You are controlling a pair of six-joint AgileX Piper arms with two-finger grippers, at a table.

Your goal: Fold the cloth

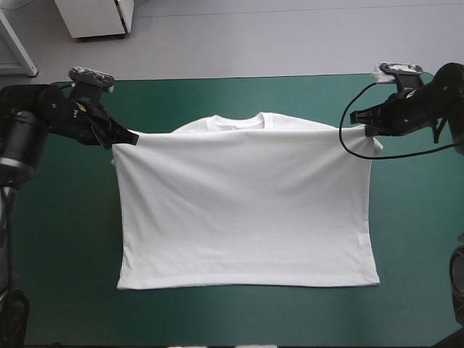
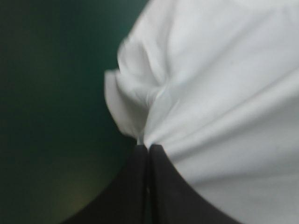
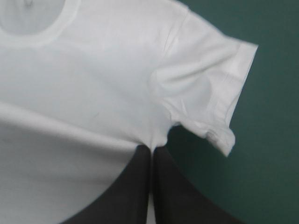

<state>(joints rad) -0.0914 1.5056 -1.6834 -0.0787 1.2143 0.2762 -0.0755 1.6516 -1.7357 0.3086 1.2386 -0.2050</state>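
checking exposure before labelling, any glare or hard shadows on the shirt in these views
High view: even light, no glare on the T-shirt, no hard shadow on the teal-green cover. Left wrist view: soft grey creases fan from the left gripper; the cover looks dim. Right wrist view: a small dark shadow under the sleeve, beside the right gripper.

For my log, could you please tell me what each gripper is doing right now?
Left gripper: shut on the T-shirt.
Right gripper: shut on the T-shirt.
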